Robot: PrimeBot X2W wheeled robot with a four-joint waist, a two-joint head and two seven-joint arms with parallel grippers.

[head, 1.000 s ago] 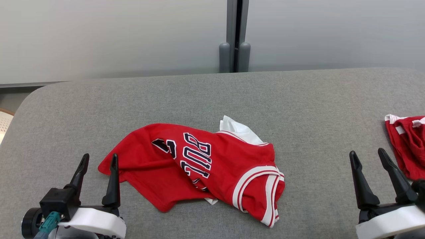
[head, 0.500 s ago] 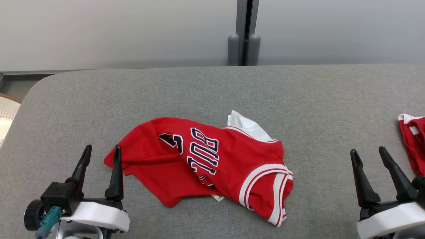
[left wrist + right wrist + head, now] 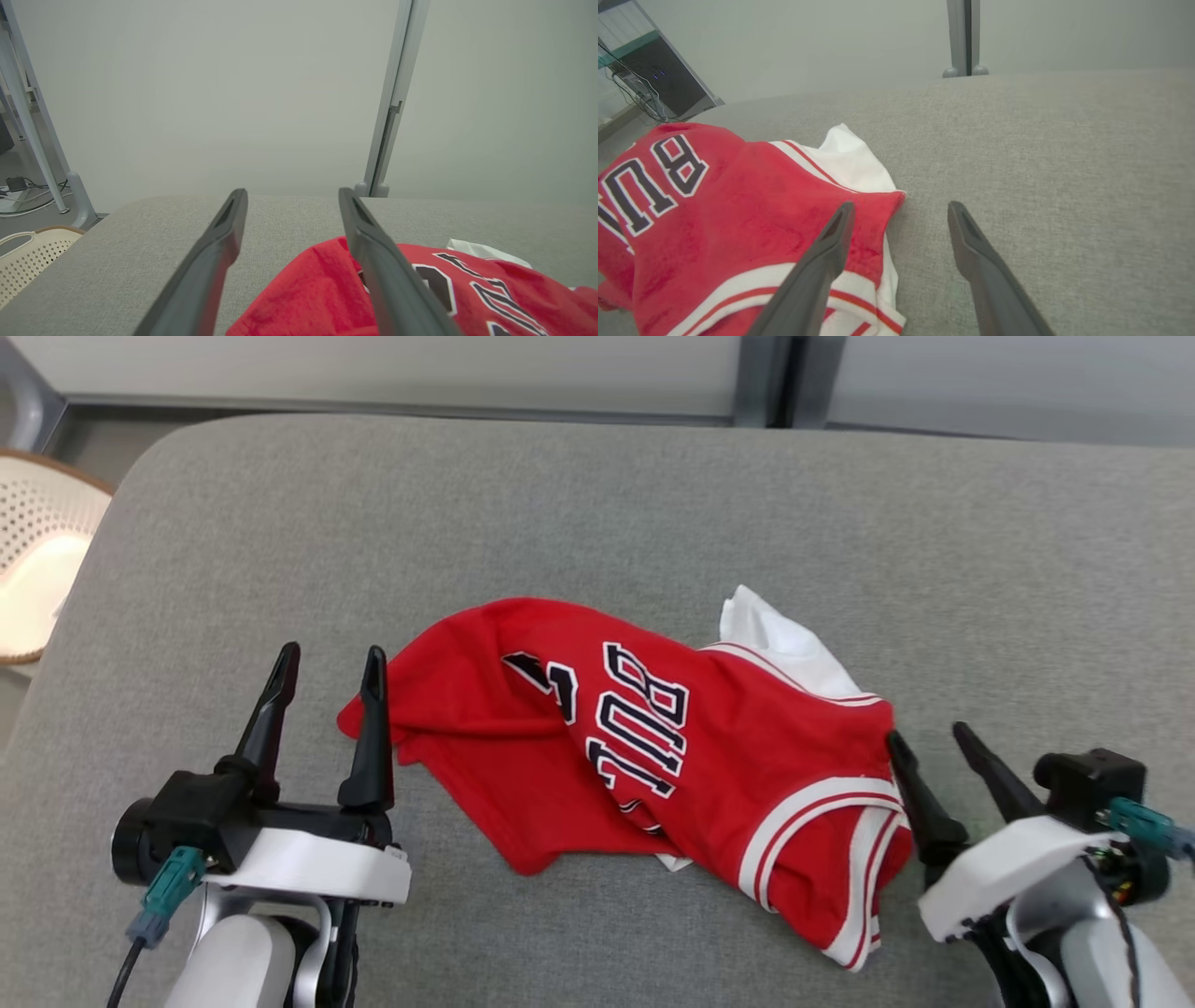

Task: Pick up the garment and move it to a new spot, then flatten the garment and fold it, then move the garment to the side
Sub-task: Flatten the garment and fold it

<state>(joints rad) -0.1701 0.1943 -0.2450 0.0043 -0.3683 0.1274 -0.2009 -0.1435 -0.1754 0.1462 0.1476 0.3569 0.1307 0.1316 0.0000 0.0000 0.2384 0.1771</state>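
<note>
The garment is a red jersey with white trim and dark lettering, lying crumpled in the middle of the grey table. A white layer pokes out at its far right. My left gripper stands open at the jersey's left tip, its right finger in front of the red cloth. My right gripper is open at the jersey's right edge; in the right wrist view its left finger overlaps the red cloth and its right finger is over bare table. Neither gripper holds anything.
A cream perforated basket stands off the table's left edge, also low at the left in the left wrist view as a basket. A pale wall with a grey post runs behind the table. Bare grey surface lies beyond and right of the jersey.
The head camera has tilted down and turned, shifting the whole picture. My right gripper has come in to the jersey's right edge. The second red cloth at far right has left the view.
</note>
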